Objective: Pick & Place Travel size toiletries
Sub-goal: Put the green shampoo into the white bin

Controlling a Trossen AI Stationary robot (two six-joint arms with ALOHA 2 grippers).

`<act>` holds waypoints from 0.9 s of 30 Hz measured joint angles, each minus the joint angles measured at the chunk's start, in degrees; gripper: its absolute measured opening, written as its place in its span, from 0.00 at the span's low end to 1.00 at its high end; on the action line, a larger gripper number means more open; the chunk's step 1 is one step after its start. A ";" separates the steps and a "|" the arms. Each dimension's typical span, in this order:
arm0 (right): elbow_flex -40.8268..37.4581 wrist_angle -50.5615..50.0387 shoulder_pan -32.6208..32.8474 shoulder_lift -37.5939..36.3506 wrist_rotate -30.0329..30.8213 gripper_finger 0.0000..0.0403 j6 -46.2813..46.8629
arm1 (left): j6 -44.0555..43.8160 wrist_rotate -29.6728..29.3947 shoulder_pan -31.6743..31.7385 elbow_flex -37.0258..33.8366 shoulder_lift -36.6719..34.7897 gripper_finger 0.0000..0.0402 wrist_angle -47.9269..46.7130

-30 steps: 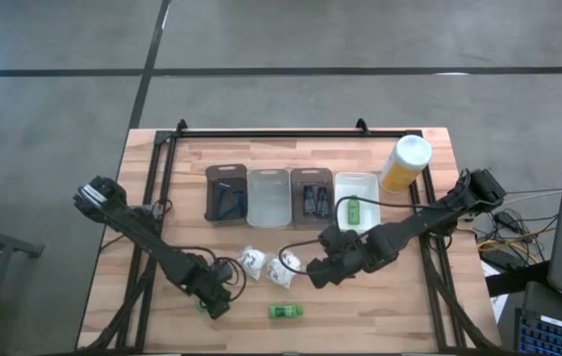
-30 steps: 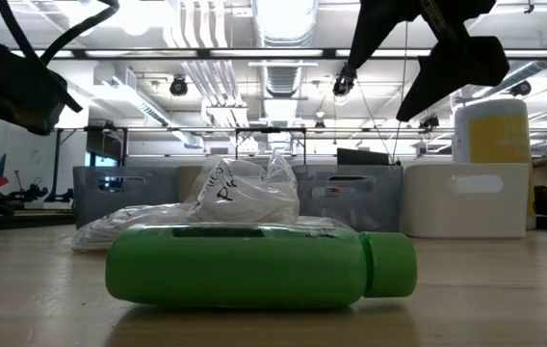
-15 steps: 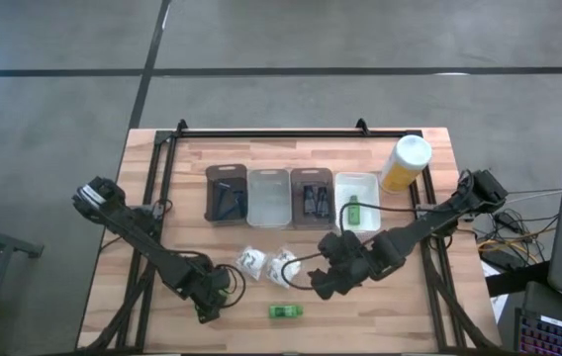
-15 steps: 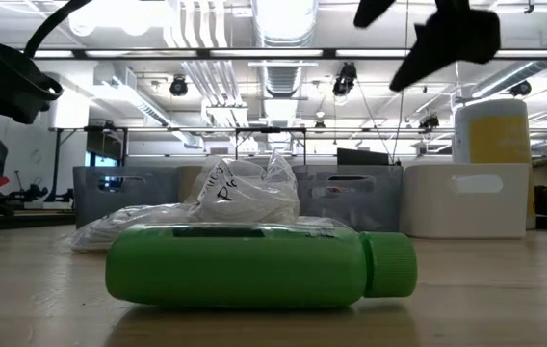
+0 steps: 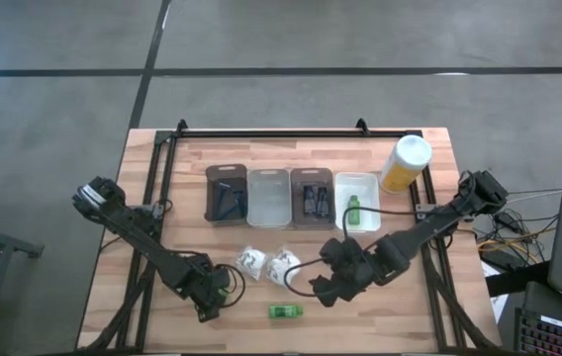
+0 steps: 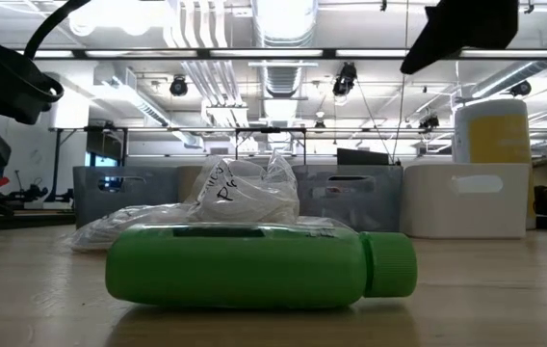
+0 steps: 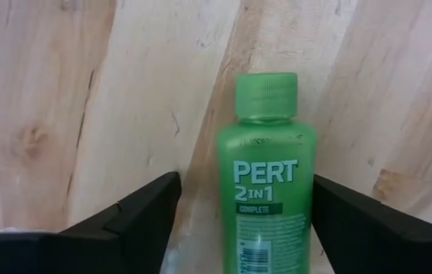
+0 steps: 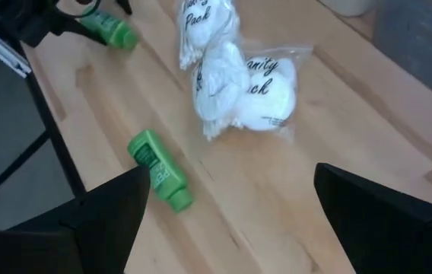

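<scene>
On the counter (image 5: 162, 178), four trays (image 5: 291, 196) at twelve o'clock already hold some toiletries, one green bottle (image 5: 353, 210) included, while two white bundles (image 5: 266, 263) and another green bottle (image 5: 283, 311) wait at six, the left pincer (image 5: 207, 300) straddling a third bottle (image 7: 266, 205), unclamped, right pincer (image 5: 326, 287) apart, empty.

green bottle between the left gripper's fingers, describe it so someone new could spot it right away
Start at the wooden table and go to its front left edge, where the left gripper reaches down. The green bottle lies flat on the wood between its open fingers. Unlike the other loose green bottle, it lies under a gripper.
</scene>
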 joint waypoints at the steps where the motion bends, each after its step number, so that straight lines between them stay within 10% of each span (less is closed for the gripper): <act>1: 0.00 0.02 0.28 0.00 0.00 0.91 0.58 | 0.11 -0.26 0.00 -0.03 -0.04 0.70 -0.03; 14: 0.31 3.61 2.99 0.02 4.38 0.91 2.07 | 1.51 -12.42 0.32 0.59 -8.73 0.39 1.66; 27: 0.31 13.76 2.99 0.00 9.02 0.91 -3.77 | 3.76 -31.76 1.28 -0.20 -27.75 0.42 17.80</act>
